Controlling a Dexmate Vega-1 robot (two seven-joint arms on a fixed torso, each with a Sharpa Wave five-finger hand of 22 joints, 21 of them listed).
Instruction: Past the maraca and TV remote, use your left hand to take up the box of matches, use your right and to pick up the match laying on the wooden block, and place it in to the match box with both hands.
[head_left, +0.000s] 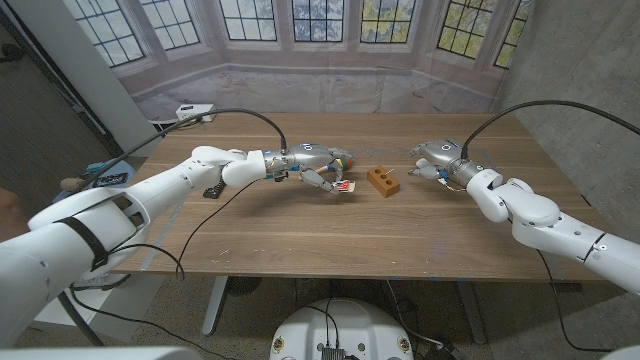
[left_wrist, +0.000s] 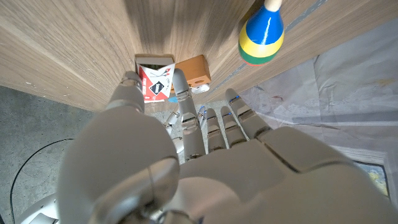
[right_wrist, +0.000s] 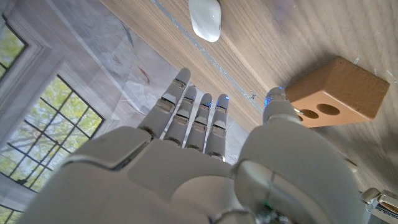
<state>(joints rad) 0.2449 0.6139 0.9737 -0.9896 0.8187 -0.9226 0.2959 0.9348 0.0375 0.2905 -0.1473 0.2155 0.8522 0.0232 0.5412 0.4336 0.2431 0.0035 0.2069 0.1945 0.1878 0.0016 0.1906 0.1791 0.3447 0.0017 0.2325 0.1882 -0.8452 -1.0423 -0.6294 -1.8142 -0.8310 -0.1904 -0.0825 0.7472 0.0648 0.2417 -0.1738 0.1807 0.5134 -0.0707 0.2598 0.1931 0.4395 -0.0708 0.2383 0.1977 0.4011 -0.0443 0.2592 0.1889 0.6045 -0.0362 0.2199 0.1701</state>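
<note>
At the far left of the wooden table (head_left: 300, 235) we see a dark TV remote (head_left: 213, 191) lying beside our left forearm; no writing on it can be read. Next comes our left hand (head_left: 312, 170), smooth grey and white plastic, reaching toward the table's middle. In the left wrist view its fingers (left_wrist: 182, 102) bracket the box of matches (left_wrist: 155, 79), thumb on one side and a finger on the other, so it looks pinched, though we cannot tell whether it is off the table. The box is small cardboard, red and white, with a black diamond mark; any lettering is too small to read. The maraca (left_wrist: 262, 31), glossy with blue, yellow and green bands, lies on the wood near that hand.

Just beside the box stands the wooden block (head_left: 382, 181), a tan rectangular piece with three round holes drilled in one face. The match itself stands at a slant in one of the holes.

Further right, our right hand (head_left: 434, 157) hovers near the block, apart from it, fingers (right_wrist: 198, 118) straight and side by side, the thumb set apart, holding nothing.
</note>
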